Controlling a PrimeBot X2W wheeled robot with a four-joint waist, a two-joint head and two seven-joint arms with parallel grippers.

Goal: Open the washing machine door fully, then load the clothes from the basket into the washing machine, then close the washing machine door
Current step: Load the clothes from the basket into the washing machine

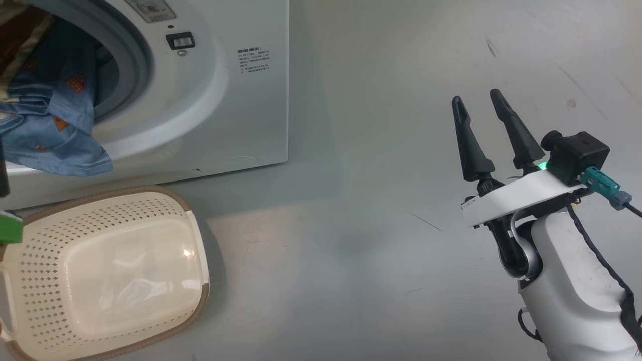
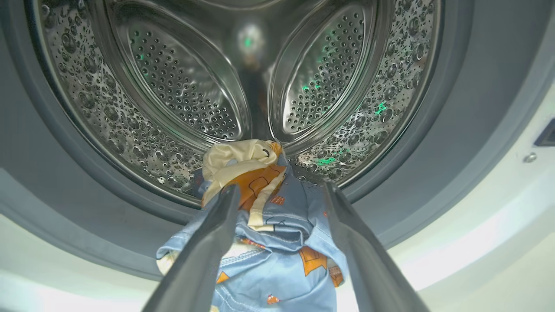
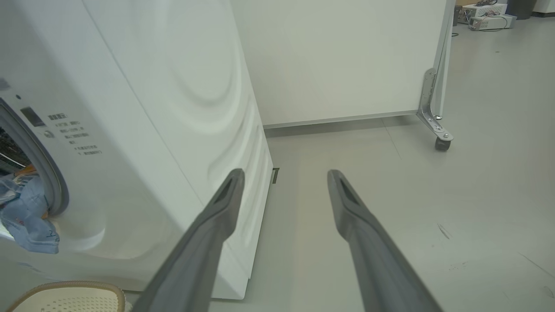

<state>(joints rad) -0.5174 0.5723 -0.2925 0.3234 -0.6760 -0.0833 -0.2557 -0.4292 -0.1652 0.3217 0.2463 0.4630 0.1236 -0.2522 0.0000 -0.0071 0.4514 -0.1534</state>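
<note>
- The washing machine (image 1: 241, 100) stands with its round mouth uncovered, showing the grey rubber seal (image 2: 455, 130) and the perforated steel drum (image 2: 182, 86) behind it.
- The clothes (image 1: 55, 125) lie in the machine's mouth. They are draped over the lower part of the seal, and a blue fold with orange prints hangs down the white front below the opening.
- At the inner end of the bundle, a cream piece (image 2: 234, 158) rests on the drum's lower lip, with an orange patch just under it.
- The left gripper (image 2: 281, 190) points into the machine's mouth with its two dark fingers spread wide, one on each side of the bundle. The cloth lies between them. Whether either finger presses on the fabric cannot be told.
- The basket (image 1: 45, 235) sits on the grey floor (image 1: 351, 225) just in front of the machine, below its opening. Its pale bottom is bare.
- The right gripper (image 1: 477, 97) hangs over the floor, well to the right of the machine. Its fingers are apart and nothing is between them.
- In the right wrist view, a white panel (image 3: 347, 65) on a caster (image 3: 442, 143) stands behind the machine, beyond its right side.
- On the machine's front, right of the opening, are a small dark latch socket (image 1: 180, 40) and a block of fine print (image 1: 254, 61).
</note>
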